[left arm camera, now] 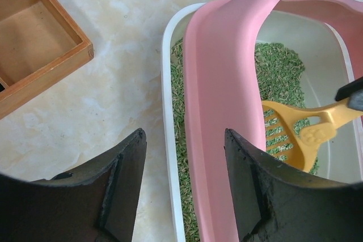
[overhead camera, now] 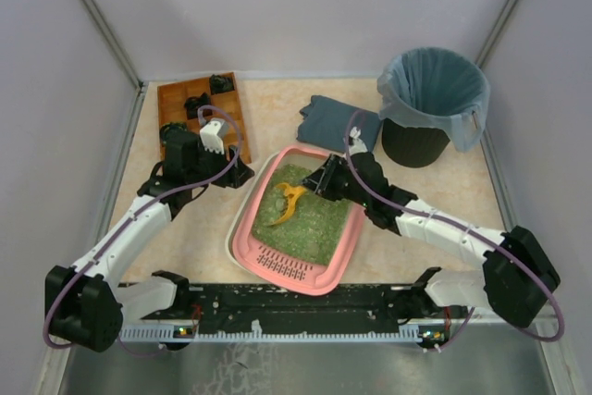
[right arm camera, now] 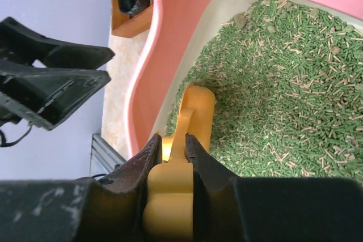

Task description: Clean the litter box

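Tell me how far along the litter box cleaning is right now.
Done: the right claw is shut on the yellow scoop by its handle. In hand: the scoop's slotted head rests in the green litter of the litter box; the left claw hangs open by the pink rim, not gripping it. Left: sifting, then carrying a load to the lined bin, where no waste shows.

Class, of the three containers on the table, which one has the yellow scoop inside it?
The pink litter box, filled with green litter; the wooden tray and bag-lined black bin hold no scoop.
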Action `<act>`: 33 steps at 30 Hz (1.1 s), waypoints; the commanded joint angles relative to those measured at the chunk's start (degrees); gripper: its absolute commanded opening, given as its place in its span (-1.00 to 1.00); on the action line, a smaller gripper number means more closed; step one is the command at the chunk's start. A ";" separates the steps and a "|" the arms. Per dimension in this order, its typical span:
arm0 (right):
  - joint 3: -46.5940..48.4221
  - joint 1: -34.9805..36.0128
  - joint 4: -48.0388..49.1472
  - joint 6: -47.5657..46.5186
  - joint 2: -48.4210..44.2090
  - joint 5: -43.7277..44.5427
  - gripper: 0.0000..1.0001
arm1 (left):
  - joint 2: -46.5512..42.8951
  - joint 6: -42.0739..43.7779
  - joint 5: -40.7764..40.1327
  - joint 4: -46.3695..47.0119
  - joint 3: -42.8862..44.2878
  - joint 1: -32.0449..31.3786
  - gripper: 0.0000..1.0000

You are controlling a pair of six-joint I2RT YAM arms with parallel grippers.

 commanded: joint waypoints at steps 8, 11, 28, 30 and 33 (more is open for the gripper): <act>-2.72 -0.96 2.37 3.23 -10.53 0.81 -1.00 | -0.45 0.09 0.14 1.07 -0.19 0.36 0.28; -4.45 -1.38 1.30 3.80 -13.18 0.87 -1.00 | -0.72 0.11 -0.13 1.16 -0.26 0.36 0.29; -15.56 -6.14 0.96 11.98 -34.42 -0.93 -1.00 | -1.70 -0.12 3.19 3.20 -0.55 0.36 0.76; -15.45 -7.44 -3.46 11.23 -37.81 0.50 -1.00 | -1.99 0.43 3.45 3.67 -0.48 0.23 0.83; -16.52 -9.13 -6.64 12.55 -43.09 2.63 -1.00 | -1.47 1.30 2.93 3.94 0.06 -0.44 0.85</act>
